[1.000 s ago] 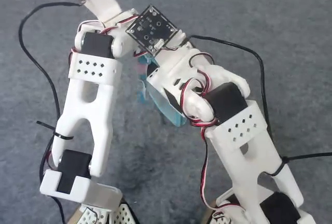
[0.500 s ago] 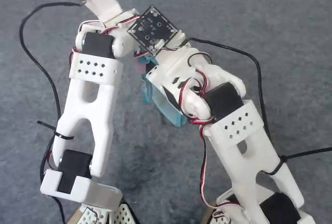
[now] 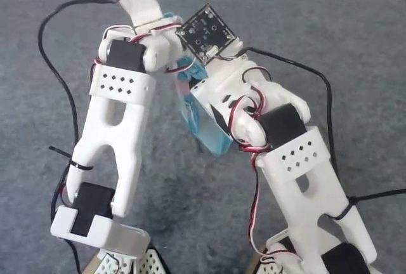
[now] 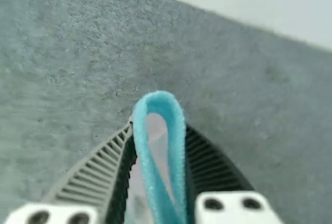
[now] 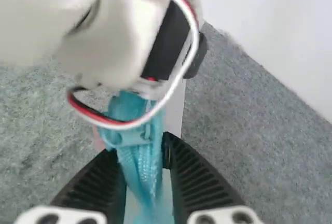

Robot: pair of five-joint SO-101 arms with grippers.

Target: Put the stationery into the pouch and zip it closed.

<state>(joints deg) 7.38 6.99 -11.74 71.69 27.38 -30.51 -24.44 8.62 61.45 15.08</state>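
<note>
Clamping the pouch (image 3: 203, 125), left pincer (image 4: 158, 129) and right pincer (image 5: 141, 150) show wrist-side.

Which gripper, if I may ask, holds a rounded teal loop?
The left gripper: a loop of the pouch pokes out of it, while the right gripper pinches a bunched teal strip.

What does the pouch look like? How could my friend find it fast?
Start at the grey mat, then look where the two white arms meet above it. The pouch is pinched there by the left gripper and the right gripper. It's the only bright blue, floppy thing among hard white plastic.
</note>
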